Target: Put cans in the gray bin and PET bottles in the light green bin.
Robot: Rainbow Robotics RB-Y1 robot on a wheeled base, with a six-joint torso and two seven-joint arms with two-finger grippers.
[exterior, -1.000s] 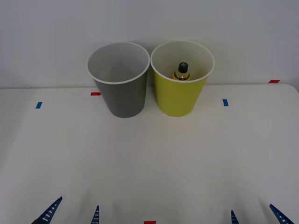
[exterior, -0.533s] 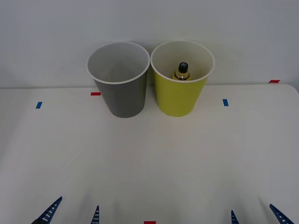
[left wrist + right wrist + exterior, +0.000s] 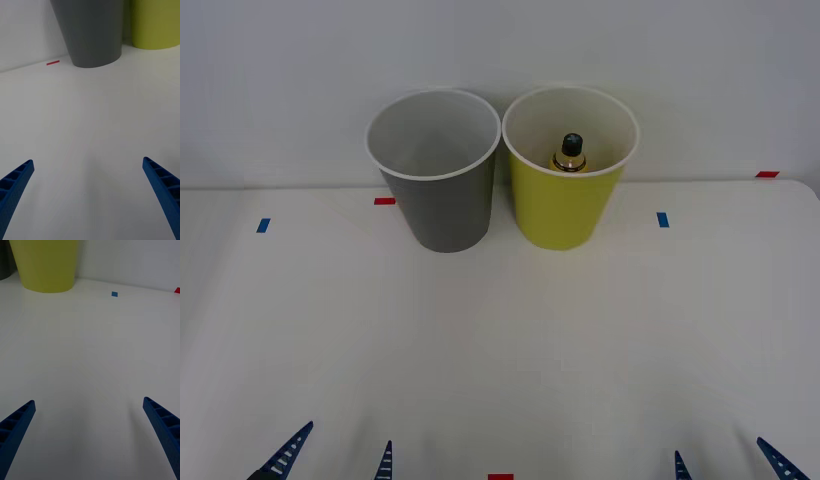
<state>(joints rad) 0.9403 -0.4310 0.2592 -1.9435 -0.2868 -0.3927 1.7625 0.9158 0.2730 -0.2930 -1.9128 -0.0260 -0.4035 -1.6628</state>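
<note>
On the white worktop (image 3: 500, 340) the gray bin (image 3: 435, 175) and the light green bin (image 3: 568, 175) are set touching side by side at the back. The bottle (image 3: 570, 152) is seen standing inside the light green bin, and the gray bin's visible interior looks bare, so the sorting is judged done. The left end effector (image 3: 335, 460) and right end effector (image 3: 728, 462) are held wide open and empty at the near edge.

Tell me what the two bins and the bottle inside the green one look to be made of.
Gray bin: probably molded plastic, matte dark outside, smooth white lining and rim. Light green bin: same shape and finish in yellow-green, likely the same plastic. Bottle: black screw cap, likely plastic; the neck shows yellowish, but the body is hidden in the bin, so clear plastic is a guess.
</note>
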